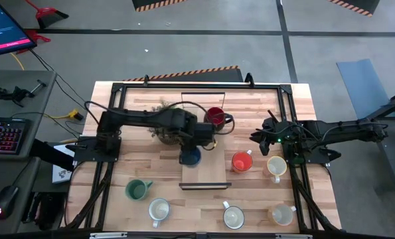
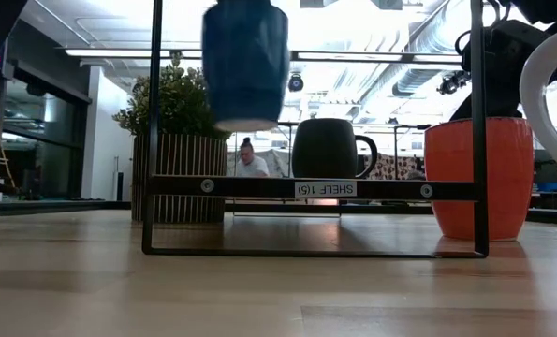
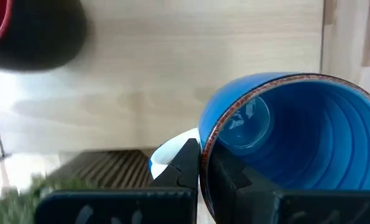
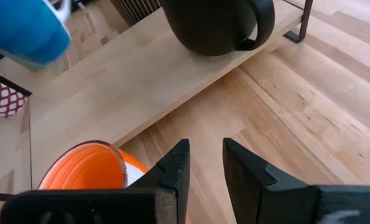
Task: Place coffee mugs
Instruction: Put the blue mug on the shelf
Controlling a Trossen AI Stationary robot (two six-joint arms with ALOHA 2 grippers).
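Observation:
My left gripper (image 1: 190, 155) (image 3: 202, 158) is shut on the blue mug (image 1: 191, 158) (image 2: 245, 61), held in the air above the low shelf's wooden board (image 1: 206, 174). The dark red mug (image 1: 215, 117) (image 2: 327, 148) stands on that board farther back. The orange mug (image 1: 242, 161) (image 4: 85, 165) stands on the table right of the shelf, with a white mug (image 1: 276, 166) beside it. The teal green mug (image 1: 137, 190) and three more white mugs (image 1: 158, 210) (image 1: 233, 216) (image 1: 282, 214) stand near the near edge. My right gripper (image 1: 256, 138) (image 4: 204, 152) is open, above the table beside the orange mug, touching nothing. My left gripper holds the blue mug by its rim (image 3: 204, 134), one finger (image 3: 225, 171) inside the mug and the other finger (image 3: 186, 165) outside against the wall. The fingers come from above. The mug hangs below them, lifted clear of the shelf board, roughly upright.
A black metal shelf frame (image 2: 315, 188) labelled SHELF stands at the table's middle. A potted green plant (image 1: 162, 130) (image 2: 177, 140) stands left of it, beside my left arm. A black rail frame (image 1: 287, 99) borders the table. A person shows far behind in the low view.

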